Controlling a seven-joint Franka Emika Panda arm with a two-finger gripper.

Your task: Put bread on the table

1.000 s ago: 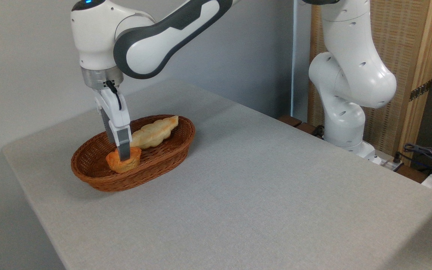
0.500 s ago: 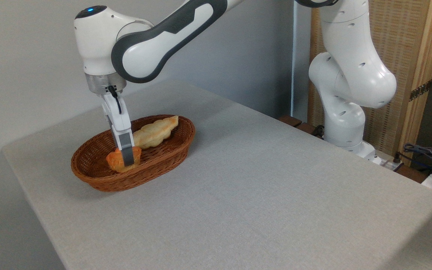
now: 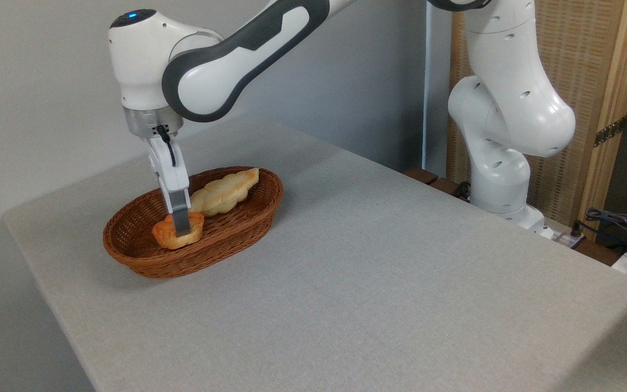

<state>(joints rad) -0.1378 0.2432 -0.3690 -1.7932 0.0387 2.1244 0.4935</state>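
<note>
Light-grey worktop (image 3: 379, 272) running wide and bare from the middle to the right edge and down to the near edge; near-left corner rounded, left edge dropping off just beyond the wicker basket (image 3: 145, 261). Plenty of open cloth to the right of and in front of the basket. Basket sitting near the left rear part of the worktop, oval, brown, with a raised woven rim all round.

Small orange-golden bun (image 3: 169, 237) inside the basket, at its nearer left end, round and muffin-shaped, folded top, darker orange along the rim. Looks tilted a little, low within the basket; cannot tell whether resting on the weave or just clear of it. Pale-yellow braided loaf (image 3: 225, 191) lying lengthwise behind it, towards the far right end of the basket, close to the bun.

Hand (image 3: 182, 228) pointing straight down into the basket, closing around the bun: one grey finger (image 3: 182, 220) showing across the bun's front, the other hidden behind.

White arm base (image 3: 501, 163) standing off the right rear edge. No readable writing or labels anywhere
</note>
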